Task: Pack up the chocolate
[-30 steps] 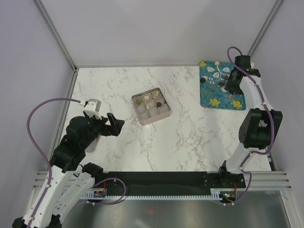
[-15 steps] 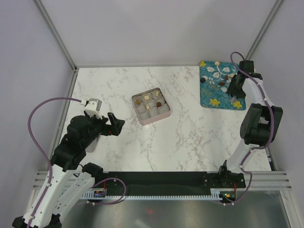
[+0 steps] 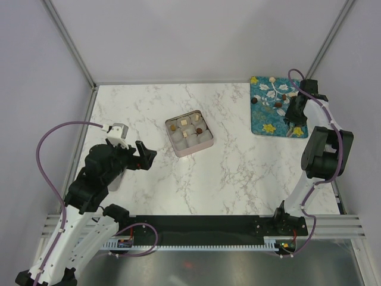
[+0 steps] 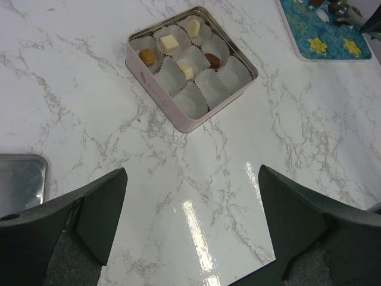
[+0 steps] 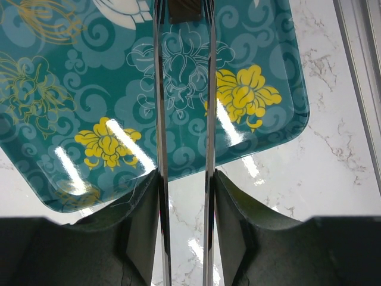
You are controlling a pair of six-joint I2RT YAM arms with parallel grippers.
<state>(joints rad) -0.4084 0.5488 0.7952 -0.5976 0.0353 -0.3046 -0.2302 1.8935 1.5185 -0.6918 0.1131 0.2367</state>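
The chocolate lies in two places. Several small brown and cream pieces sit on the teal flowered tray (image 3: 268, 122) at the back right. Several more sit in paper cups in the open pink tin (image 3: 189, 134), among them a caramel piece (image 4: 147, 56) and a cream square (image 4: 170, 42). My right gripper (image 3: 293, 113) is closing on thin metal tongs (image 5: 159, 89) over the tray (image 5: 71, 77). A dark brown piece (image 5: 184, 9) sits between the tong arms at the top edge of the right wrist view. My left gripper (image 4: 190, 202) is open and empty, well short of the tin (image 4: 161, 95).
A grey metal lid (image 4: 21, 179) lies on the marble table beside the left gripper. The tray's near corner (image 5: 292, 113) is close to the table's right edge and a metal frame rail (image 5: 363, 71). Grey walls close the back and sides.
My right gripper with the tongs has moved down over the tray. The left arm has not moved.
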